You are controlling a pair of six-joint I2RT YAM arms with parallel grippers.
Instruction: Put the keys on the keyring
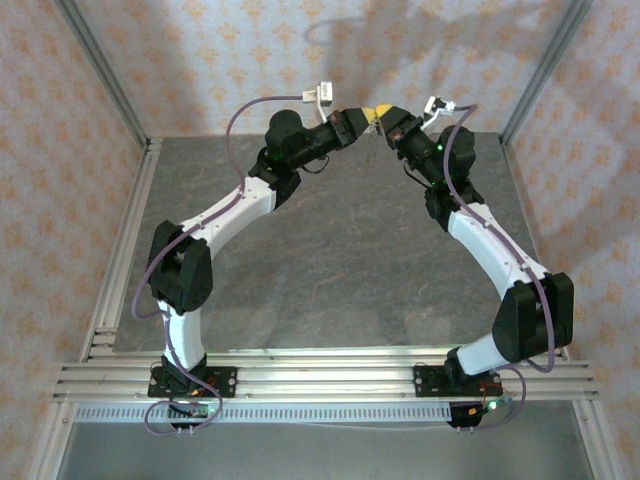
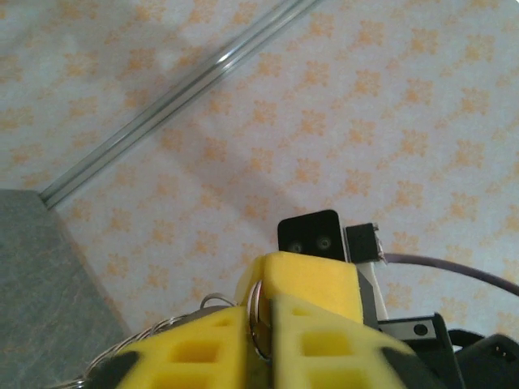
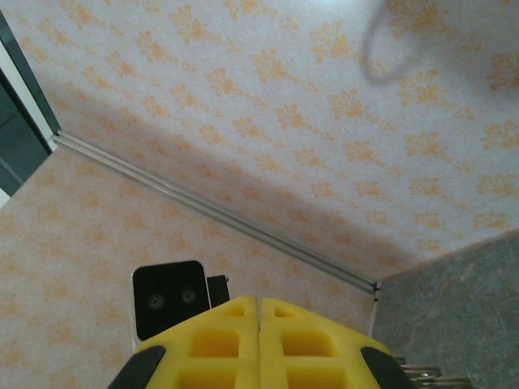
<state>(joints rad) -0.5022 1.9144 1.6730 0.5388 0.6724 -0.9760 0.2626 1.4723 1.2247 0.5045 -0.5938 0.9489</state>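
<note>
Tip to tip, high above the worktop (image 1: pixel 340 260), we see the two arms meet. The left gripper (image 2: pixel 261 314) is opening around a thin metal ring, apparently the keyring (image 2: pixel 254 328), in a narrow slit. The right gripper (image 3: pixel 258 304) is pressed fully together. Whether any key is threaded we cannot tell, and we judge the threading unfinished.
</note>
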